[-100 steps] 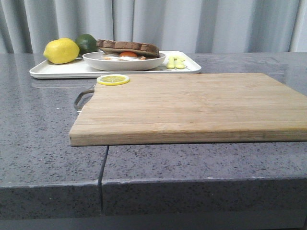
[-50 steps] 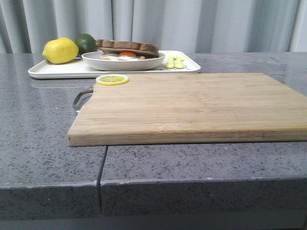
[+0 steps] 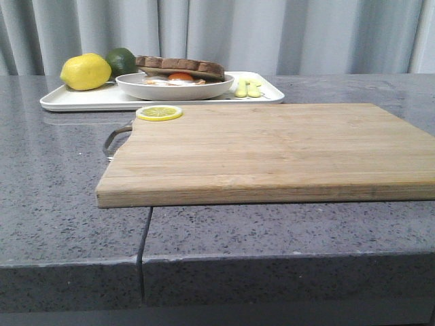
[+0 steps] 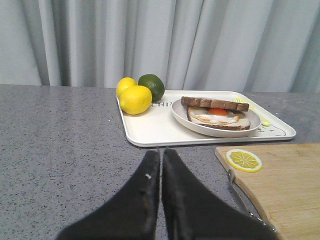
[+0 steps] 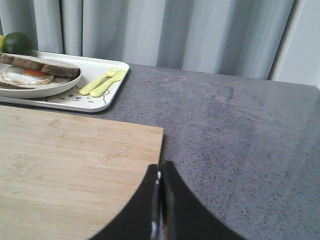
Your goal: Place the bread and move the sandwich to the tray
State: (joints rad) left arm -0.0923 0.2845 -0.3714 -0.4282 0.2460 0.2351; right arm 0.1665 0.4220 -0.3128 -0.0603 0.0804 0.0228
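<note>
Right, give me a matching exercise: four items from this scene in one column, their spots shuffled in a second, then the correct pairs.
Items:
1. lemon slice
2. sandwich
3. yellow cutlery
4. lime

Places:
A. on the round white plate
B. on the tray, behind the whole lemons
C. on the corner of the cutting board, near its handle
D. directly on the tray, beside the plate

Pairs: 1-C, 2-A, 3-D, 4-B
</note>
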